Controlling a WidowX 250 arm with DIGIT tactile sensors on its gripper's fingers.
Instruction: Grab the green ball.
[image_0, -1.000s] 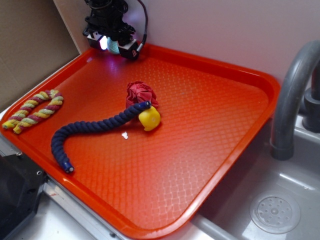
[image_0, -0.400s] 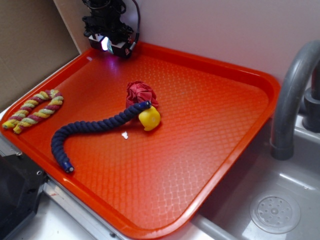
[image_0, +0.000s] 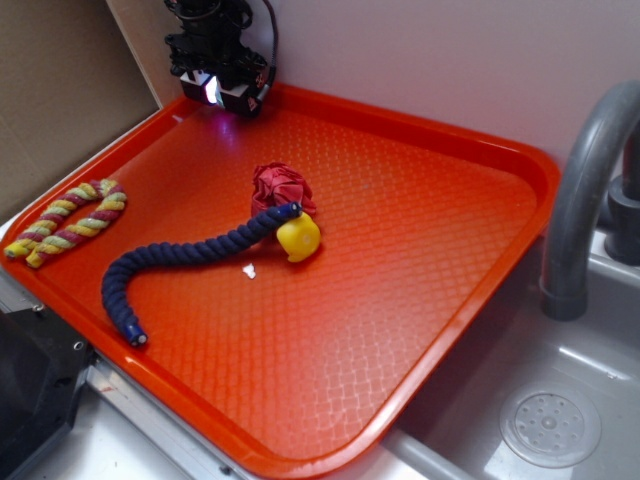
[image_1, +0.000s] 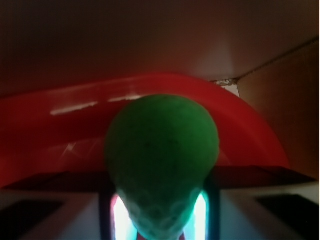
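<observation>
The green ball (image_1: 162, 150) fills the middle of the wrist view, squeezed to an egg shape between my two dark fingers (image_1: 106, 212). My gripper (image_0: 228, 92) sits low at the far left corner of the orange tray (image_0: 420, 300), shut on the ball. In the exterior view the ball is hidden behind the gripper body; only a bright glow shows there. The glossy yellow ball (image_0: 298, 238) and the red fabric wad (image_0: 283, 186) lie mid-tray, well away from the gripper.
A dark blue rope (image_0: 180, 262) curves from the yellow ball toward the tray's left front. A yellow-red braided rope (image_0: 68, 222) lies on the left rim. A white wall stands right behind the gripper. A grey faucet (image_0: 585, 190) and a sink (image_0: 550, 425) are at the right.
The jaws have closed in on the green ball; it showed between the fingers a second ago and is now hidden in the exterior view. The gripper shifted slightly toward the tray's back corner.
</observation>
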